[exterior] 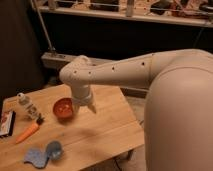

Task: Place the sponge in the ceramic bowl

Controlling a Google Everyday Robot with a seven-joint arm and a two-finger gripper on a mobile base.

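Note:
The sponge (35, 157), a flat pale blue piece, lies near the front left edge of the wooden table (105, 132). The orange-red ceramic bowl (64, 109) stands further back, about mid-table. My gripper (88, 106) hangs at the end of the pale arm, just right of the bowl and well above the tabletop. It is open and holds nothing. It is well apart from the sponge.
A round darker blue cup-like object (54, 149) sits right beside the sponge. A carrot (28, 132) and a small white bottle (27, 105) lie left of the bowl. A flat packet (6, 124) is at the left edge. My bulky arm fills the right side.

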